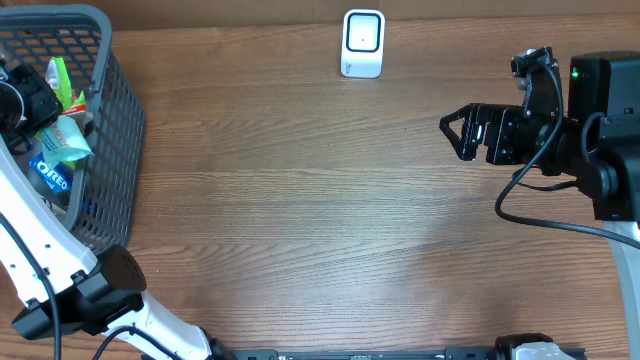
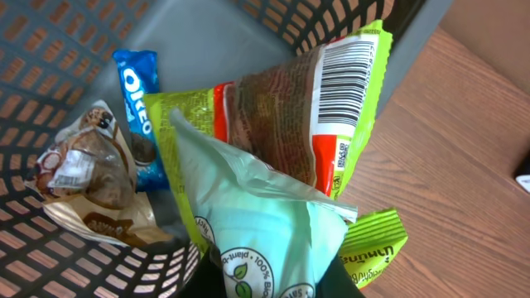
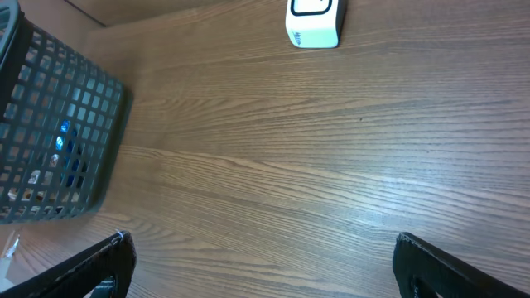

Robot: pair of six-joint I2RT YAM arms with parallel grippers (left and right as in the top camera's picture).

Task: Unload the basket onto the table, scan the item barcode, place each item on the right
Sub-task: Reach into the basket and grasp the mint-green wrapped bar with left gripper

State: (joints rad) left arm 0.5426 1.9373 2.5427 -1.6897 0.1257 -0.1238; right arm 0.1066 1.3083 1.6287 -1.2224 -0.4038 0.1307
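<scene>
Fingers of left gripper (image 1: 38, 112) are pressed together, pinching a mint-green pouch (image 2: 257, 215) over the basket (image 1: 122, 130). Right gripper (image 1: 456, 133) is spread wide above the table (image 1: 300, 220), empty.

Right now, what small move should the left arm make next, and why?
Probably open slightly to let the packet drop. The left gripper looks shut on the pale green packet, which is above the basket of other snacks; the scanner stands far across the table.
</scene>
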